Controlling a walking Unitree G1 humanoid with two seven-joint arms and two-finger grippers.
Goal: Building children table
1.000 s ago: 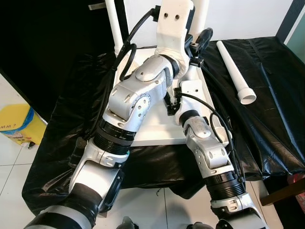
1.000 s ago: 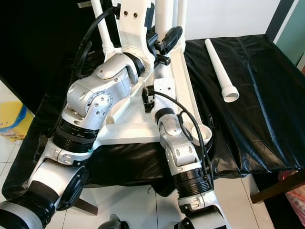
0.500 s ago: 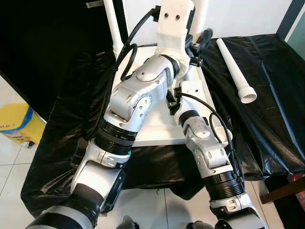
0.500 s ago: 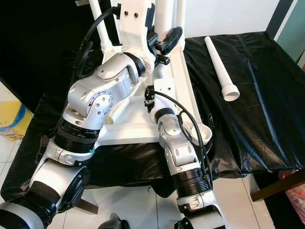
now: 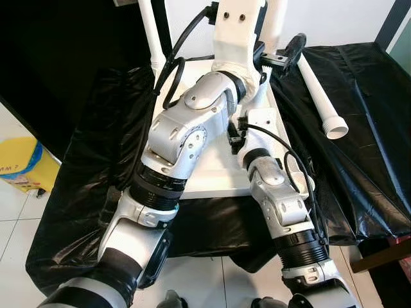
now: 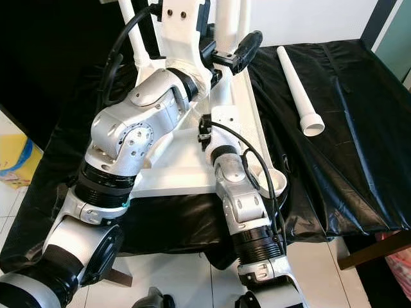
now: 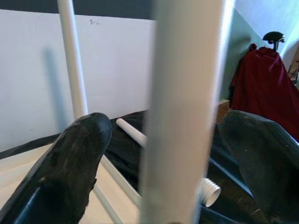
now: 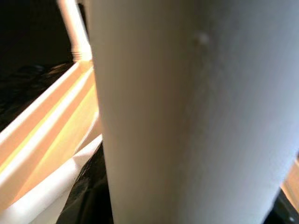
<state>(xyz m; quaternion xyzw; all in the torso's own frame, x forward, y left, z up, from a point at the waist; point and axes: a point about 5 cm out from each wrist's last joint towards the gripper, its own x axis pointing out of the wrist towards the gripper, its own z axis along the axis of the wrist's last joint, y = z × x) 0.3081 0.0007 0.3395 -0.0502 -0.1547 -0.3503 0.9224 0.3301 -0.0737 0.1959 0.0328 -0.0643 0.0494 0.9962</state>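
Jaws of the left gripper [image 7: 187,154] stood open on both sides of an upright table leg [image 7: 182,112] over the right part of the upturned tabletop [image 5: 212,173]; for the right gripper I cannot tell. The leg looked light, stiff and smooth — best held mid-shaft. A spare leg [image 5: 318,90] lay right, pointing near–far.
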